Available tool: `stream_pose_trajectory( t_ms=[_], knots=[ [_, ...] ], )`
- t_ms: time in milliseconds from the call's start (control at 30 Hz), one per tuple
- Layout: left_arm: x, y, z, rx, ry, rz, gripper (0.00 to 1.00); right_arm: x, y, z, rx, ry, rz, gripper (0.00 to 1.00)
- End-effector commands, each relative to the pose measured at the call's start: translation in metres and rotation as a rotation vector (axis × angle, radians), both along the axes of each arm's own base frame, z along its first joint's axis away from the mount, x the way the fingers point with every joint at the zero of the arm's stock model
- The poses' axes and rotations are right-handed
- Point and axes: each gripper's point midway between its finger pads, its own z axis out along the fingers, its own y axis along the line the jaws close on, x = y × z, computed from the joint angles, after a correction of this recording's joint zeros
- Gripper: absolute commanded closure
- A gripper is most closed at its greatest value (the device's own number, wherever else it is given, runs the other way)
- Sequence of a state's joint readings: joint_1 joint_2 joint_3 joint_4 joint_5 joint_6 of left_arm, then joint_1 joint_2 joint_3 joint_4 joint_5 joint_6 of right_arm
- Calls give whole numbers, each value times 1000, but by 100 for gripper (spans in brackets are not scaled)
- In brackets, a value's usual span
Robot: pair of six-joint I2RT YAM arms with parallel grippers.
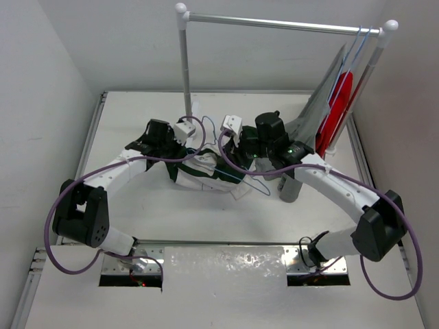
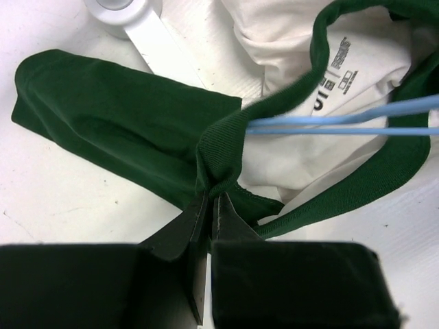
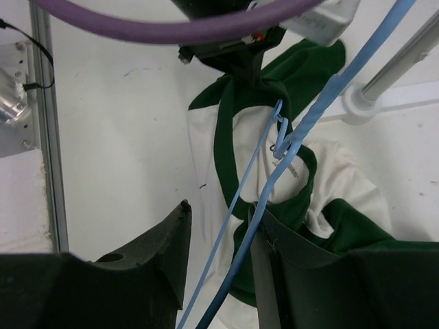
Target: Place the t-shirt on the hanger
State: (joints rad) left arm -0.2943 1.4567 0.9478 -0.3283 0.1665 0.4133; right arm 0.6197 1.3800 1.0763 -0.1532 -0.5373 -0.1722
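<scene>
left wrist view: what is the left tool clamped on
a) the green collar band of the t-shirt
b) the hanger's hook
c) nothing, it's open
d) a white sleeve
a: the left tool is shut on a bunched fold of the dark green collar band of the t-shirt, and the pale-blue hanger enters the neck opening just beside that fold.
</scene>
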Motion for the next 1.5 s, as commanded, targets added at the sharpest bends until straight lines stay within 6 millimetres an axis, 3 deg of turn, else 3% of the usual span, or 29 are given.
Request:
stream_pose_trajectory(
  t_ms=[0,167,333,400,633,733,833,933,1067,1133,1233,1267,1300,1333,1467],
  knots=[
    [8,-3,18,-42,-47,2,100,1,15,5,45,-1,63,100],
    [7,-5,29,-55,-74,-20,100,-16,17,-14,27,56,155,100],
    [-7,-14,53,-78,-97,-117,100,-18,18,-15,40,27,177,100],
    [-23,-21,58,-99,-71,-195,100,-18,17,-13,48,9,183,100],
    [-40,-33,67,-122,-27,-281,100,-20,19,-5,158,-70,200,100],
    [-48,-49,85,-142,-43,-358,100,-18,20,1,220,-93,200,100],
    [-59,-72,118,-189,-87,-476,100,-16,21,11,306,-147,209,100],
    [-75,-92,137,-242,-80,-560,100,-15,21,6,313,-145,214,100],
    [-81,-105,134,-249,-78,-591,100,-4,22,-13,323,-115,191,100],
    [-81,-102,116,-227,-44,-582,100,-2,21,-13,364,-94,169,100],
    [-75,-89,87,-154,-33,-527,90,-1,22,-23,384,-67,164,100],
    [-73,-86,81,-140,-33,-515,77,0,23,-32,383,-32,158,100],
    [-69,-81,72,-117,-35,-491,69,-1,24,-34,390,-32,163,100],
    [-68,-79,71,-112,-38,-483,58,0,25,-37,393,-24,161,100],
    [-57,-65,80,-101,-72,-449,45,6,28,-53,418,37,135,100]
  ],
)
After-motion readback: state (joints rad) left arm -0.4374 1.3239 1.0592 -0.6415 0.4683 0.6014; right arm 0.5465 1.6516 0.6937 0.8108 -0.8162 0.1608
